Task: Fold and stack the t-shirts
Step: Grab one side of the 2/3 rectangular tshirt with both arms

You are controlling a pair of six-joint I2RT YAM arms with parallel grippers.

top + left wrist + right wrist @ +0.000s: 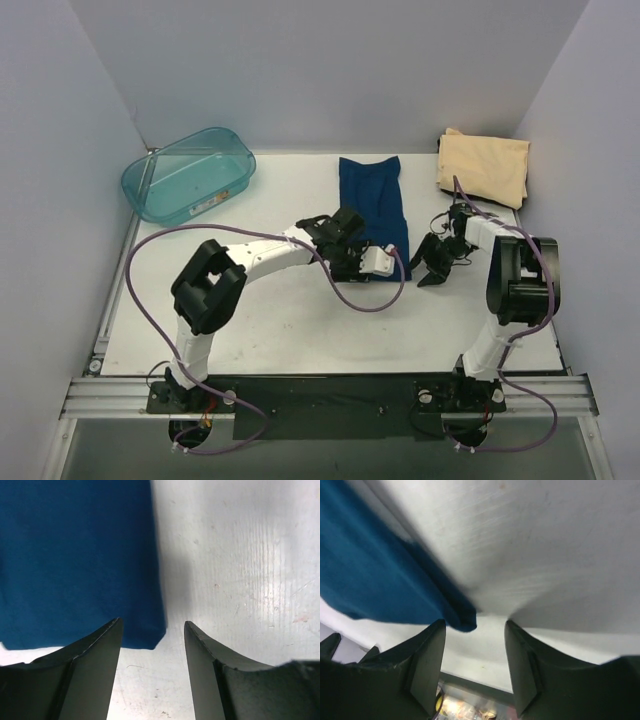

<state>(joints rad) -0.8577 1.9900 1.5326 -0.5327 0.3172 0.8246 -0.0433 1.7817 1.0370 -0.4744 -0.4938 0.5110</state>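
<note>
A navy blue t-shirt (pixel 372 195), folded into a long strip, lies in the middle of the table. My left gripper (pixel 350 265) is open and empty, low over the shirt's near end. In the left wrist view, a corner of the blue shirt (pixel 80 560) lies just ahead of the gap between the fingers of my left gripper (pixel 152 625). My right gripper (pixel 432 268) is open and empty, just right of the shirt's near end. In the right wrist view, the blue shirt's (pixel 370 575) corner sits by the left finger of my right gripper (pixel 474 626). A folded tan t-shirt (pixel 484 166) lies at the back right. The black shirt is out of view.
A translucent teal tub (pixel 190 172) stands at the back left of the white table (pixel 280 320). Grey walls close in the left, back and right sides. Purple cables loop from both arms over the table.
</note>
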